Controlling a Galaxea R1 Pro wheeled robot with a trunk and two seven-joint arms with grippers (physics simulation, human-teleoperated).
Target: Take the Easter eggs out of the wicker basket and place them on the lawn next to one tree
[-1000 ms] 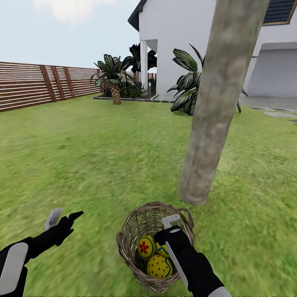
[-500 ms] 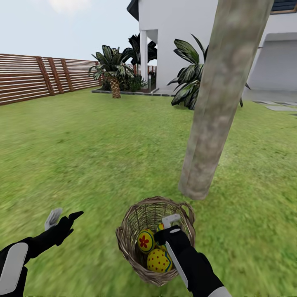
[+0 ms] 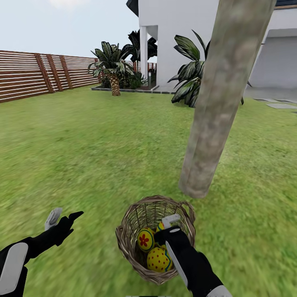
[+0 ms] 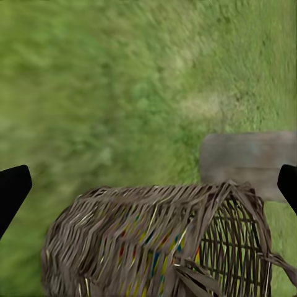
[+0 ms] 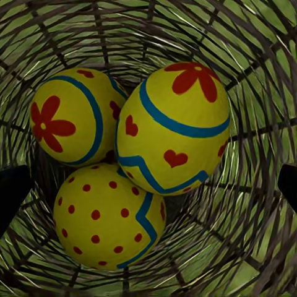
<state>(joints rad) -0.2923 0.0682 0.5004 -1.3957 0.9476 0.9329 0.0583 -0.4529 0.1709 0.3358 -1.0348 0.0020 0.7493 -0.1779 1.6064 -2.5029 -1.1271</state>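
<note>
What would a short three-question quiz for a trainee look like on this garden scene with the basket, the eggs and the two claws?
1. True or false: all three Easter eggs are inside the wicker basket.
2. Which claw is reaching into the basket? A) left claw B) right claw
3. Fill in: on the lawn just beyond the basket stands the thick trunk of the ____.

Key: 1 true. 2 B; the left claw hovers open over the grass beside the basket. 3 tree.
</note>
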